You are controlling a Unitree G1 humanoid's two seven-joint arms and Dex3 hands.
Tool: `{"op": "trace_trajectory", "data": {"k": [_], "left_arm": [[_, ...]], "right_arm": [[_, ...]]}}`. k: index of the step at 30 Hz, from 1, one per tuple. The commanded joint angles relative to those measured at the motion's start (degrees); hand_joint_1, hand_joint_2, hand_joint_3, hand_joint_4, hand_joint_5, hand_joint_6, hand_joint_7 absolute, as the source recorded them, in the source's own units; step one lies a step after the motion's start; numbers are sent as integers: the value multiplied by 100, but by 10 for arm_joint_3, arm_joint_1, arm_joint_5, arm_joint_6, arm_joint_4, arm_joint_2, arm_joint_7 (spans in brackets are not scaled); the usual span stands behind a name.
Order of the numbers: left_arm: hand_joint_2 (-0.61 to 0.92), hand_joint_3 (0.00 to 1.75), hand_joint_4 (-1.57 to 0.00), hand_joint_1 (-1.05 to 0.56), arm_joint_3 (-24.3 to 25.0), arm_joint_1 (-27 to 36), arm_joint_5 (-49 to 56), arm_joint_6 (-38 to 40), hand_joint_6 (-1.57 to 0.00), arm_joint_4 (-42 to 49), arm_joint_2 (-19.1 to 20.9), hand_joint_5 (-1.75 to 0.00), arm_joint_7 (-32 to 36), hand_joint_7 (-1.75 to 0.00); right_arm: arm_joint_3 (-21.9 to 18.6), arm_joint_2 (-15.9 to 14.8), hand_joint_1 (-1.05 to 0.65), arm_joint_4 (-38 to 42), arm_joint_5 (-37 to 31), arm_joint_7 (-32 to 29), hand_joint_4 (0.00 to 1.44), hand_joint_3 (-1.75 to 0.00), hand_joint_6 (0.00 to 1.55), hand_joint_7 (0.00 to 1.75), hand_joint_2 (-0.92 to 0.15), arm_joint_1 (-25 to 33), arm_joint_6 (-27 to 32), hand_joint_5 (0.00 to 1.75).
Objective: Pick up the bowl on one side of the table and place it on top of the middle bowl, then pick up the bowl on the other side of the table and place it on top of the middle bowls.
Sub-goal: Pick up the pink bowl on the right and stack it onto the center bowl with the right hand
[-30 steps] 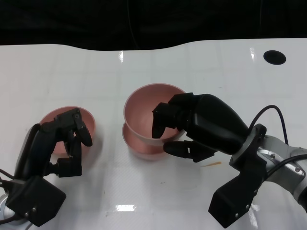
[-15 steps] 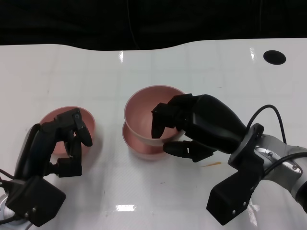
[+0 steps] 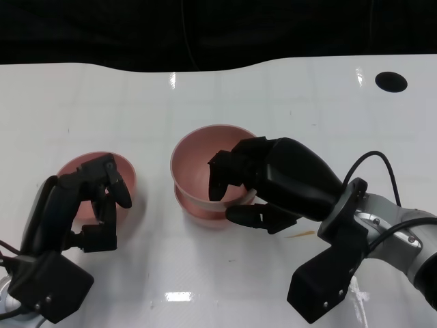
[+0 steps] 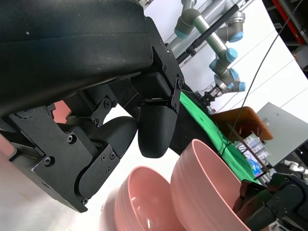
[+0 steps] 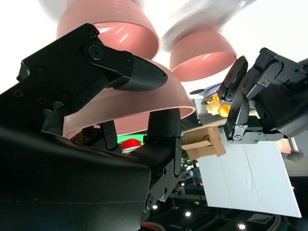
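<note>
Three pink bowls are on the white table. The middle bowl (image 3: 205,210) stands at the centre. My right hand (image 3: 270,183) grips a second bowl (image 3: 198,160) by its right rim, fingers inside and thumb under, tilted just above the middle bowl and partly nested in it. In the right wrist view the held bowl (image 5: 144,103) lies between the fingers, with the middle bowl (image 5: 115,29) beyond. The left bowl (image 3: 85,169) stands at the left. My left hand (image 3: 85,205) hovers at its near rim, fingers shut and holding nothing. The left wrist view shows the held bowl (image 4: 207,187) and the middle bowl (image 4: 144,202).
A round black hole (image 3: 390,81) sits in the table at the far right. A small orange mark (image 3: 301,234) lies beside my right hand. A black cable (image 3: 382,164) loops off the right forearm. The table's far edge meets a dark background.
My right hand has carried its bowl a little to the left and down over the middle bowl. The left hand and the left bowl have not moved.
</note>
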Motion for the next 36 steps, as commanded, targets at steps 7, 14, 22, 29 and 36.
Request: {"op": "trace_trajectory", "data": {"k": [7, 14, 22, 29, 36], "left_arm": [[32, 173, -106, -17, 5, 4, 5, -5, -77, -1, 8, -175, 10, -175], [33, 171, -107, -18, 5, 7, 3, -2, -77, -6, 8, -175, 9, -175], [33, 172, -106, -18, 5, 11, 3, 8, -76, -12, 8, -175, 7, -175], [33, 172, -107, -17, 5, 9, 1, 2, -77, -9, 8, -175, 7, -175], [34, 170, -107, -16, 5, 11, 0, 3, -77, -11, 8, -175, 5, -175]], "right_arm": [[15, 3, -26, 21, -4, -10, 89, -98, 55, 175, -72, -18, 0, 175], [23, 4, -27, 24, -4, -8, 89, -98, 55, 175, -72, -18, 7, 175], [27, 7, -29, 40, 0, -10, 88, -97, 56, 175, -74, -20, 5, 175], [29, 10, -30, 51, -1, -19, 87, -97, 56, 175, -77, -22, 4, 175], [30, 9, -30, 60, -1, -20, 85, -95, 54, 175, -78, -22, 4, 175]]}}
